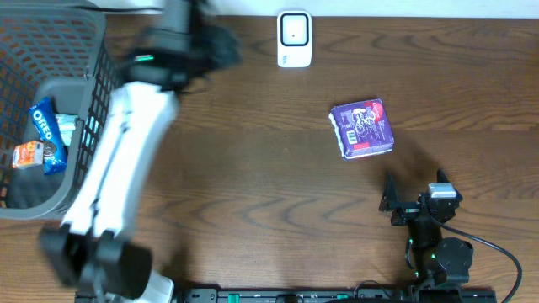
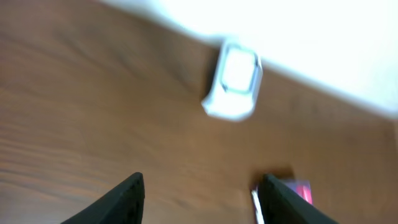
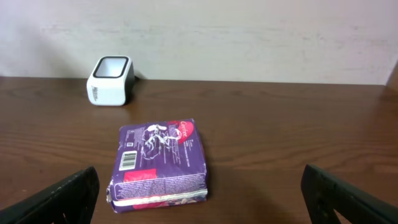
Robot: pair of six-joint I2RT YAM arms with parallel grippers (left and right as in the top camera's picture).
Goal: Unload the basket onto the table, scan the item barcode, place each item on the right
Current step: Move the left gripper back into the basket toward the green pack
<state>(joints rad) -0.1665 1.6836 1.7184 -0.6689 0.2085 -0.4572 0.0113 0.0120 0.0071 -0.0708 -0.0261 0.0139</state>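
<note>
The purple packet (image 1: 362,128) is lying on open table (image 1: 253,168), well apart from the scanner (image 1: 294,39) at the far edge. Left fingers (image 2: 124,202) are on the move, half open, and right fingers (image 3: 62,199) are standing spread, both holding nothing.

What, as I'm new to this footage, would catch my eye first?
The purple packet lying alone on the dark wood table, right of centre, its barcode label facing up. Next, the white scanner at the table's far edge, and the black basket at left holding a blue Oreo pack.
</note>
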